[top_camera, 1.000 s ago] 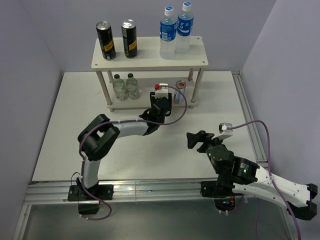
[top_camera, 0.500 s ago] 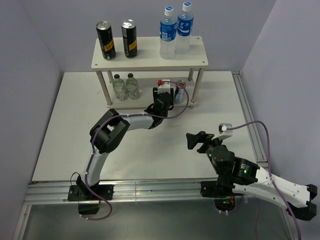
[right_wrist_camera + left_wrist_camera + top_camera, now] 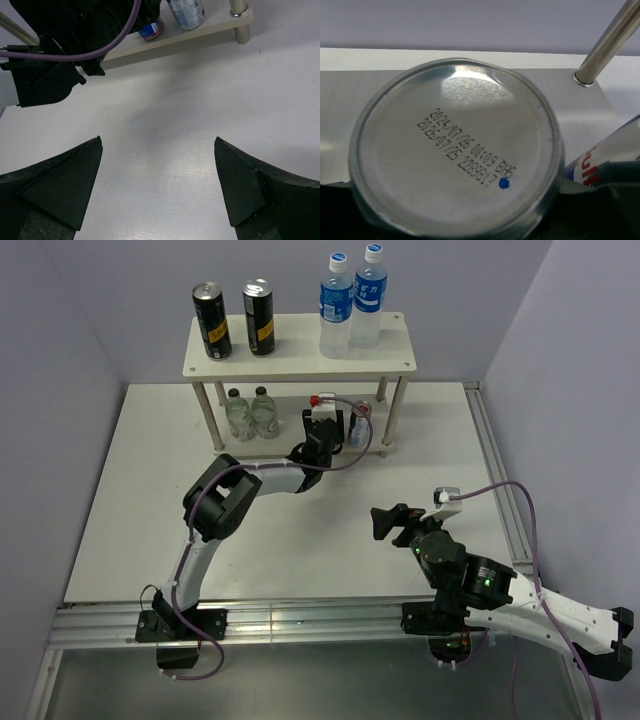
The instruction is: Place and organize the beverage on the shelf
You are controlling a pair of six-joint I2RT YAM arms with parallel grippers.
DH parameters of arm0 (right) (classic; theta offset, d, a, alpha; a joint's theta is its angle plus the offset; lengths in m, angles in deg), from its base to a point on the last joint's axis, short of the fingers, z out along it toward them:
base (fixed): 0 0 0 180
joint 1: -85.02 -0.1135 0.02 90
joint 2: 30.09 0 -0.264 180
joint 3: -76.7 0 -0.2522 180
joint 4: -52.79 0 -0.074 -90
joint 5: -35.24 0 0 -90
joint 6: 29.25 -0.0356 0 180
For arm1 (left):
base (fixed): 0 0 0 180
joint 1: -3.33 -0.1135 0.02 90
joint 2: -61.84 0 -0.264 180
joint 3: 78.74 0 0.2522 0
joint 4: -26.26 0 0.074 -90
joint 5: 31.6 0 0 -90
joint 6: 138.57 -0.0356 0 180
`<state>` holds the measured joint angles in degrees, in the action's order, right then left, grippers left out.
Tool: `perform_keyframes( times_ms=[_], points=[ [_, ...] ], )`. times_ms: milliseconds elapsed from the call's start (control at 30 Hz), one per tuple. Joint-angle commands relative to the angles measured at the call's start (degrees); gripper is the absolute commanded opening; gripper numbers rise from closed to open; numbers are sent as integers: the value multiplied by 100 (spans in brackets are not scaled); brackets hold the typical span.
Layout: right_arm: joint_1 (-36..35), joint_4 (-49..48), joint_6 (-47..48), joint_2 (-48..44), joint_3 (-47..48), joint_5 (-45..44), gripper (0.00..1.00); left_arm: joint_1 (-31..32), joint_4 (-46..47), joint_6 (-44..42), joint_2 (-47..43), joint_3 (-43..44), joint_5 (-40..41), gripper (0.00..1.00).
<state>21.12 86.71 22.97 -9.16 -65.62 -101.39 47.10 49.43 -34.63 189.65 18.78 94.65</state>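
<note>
**1. Status**
- Left fingers [image 3: 622, 215] are clenched on the short silver can [image 3: 455, 150], at the lower board [image 3: 210, 31] of the shelf [image 3: 300, 355], toward its right end.
- The can base w/ date code faces the wrist cam. Cannot tell whether the can sits flat on the board.
- The second silver can [image 3: 607, 160] stands just beside it. Contact btwn the two cannot be confirmed.
- Right fingers [image 3: 60, 187] are spread wide w/ nothing in them, over bare bench [image 3: 130, 500], well apart from the shelf.
- The top board carries two black cans [image 3: 211, 322] and two water bottles [image 3: 337, 305]. Two small clear bottles [image 3: 237, 414] stand on the lower board, left side.

**2. Hazards (est.)**
- Neighbour strike: any drift to the right pushes the second can over.
- Post [image 3: 607, 42] is near. A knock there shakes the rack, and the tall items above may topple.
- Early release: if the base is not seated, the can tips and may roll off the front edge.
- Cable [image 3: 352, 455] loops near the front of the shelf and may snag on pull-back.

**3. Surroundings**
- The bench is white, smooth and matte.
- Plain lilac walls on three sides.
- Metal rail [image 3: 300, 618] along the near edge.
</note>
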Motion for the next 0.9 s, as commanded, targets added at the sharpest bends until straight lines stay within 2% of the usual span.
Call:
perform_keyframes(
  times_ms=[0,67,100,133,200,567,700,800,867],
  points=[
    [-44,-188,60,17,-2,-30,100,-35,280,-75,34,263,-197,47],
    [-35,-197,69,-1,-2,-39,100,-35,219,-66,34,263,-250,58],
    [-35,-197,69,-10,-10,-39,100,-35,201,-49,16,254,-267,67],
    [-35,-197,78,-1,-10,-48,100,-35,192,-40,-19,228,-294,70],
    [-35,-197,69,16,-10,-48,100,-35,201,-31,-98,123,-303,99],
    [-35,-214,69,-54,-37,-109,100,141,403,-119,-836,-887,-48,99],
    [-35,-232,69,-80,-72,-171,100,246,376,39,-1449,-1511,14,99],
    [-44,-285,60,-63,-98,-232,100,448,27,292,-1994,-2082,6,99],
    [-52,-267,34,16,-90,-320,100,615,-553,591,-2329,-2616,-40,99]
  ],
)
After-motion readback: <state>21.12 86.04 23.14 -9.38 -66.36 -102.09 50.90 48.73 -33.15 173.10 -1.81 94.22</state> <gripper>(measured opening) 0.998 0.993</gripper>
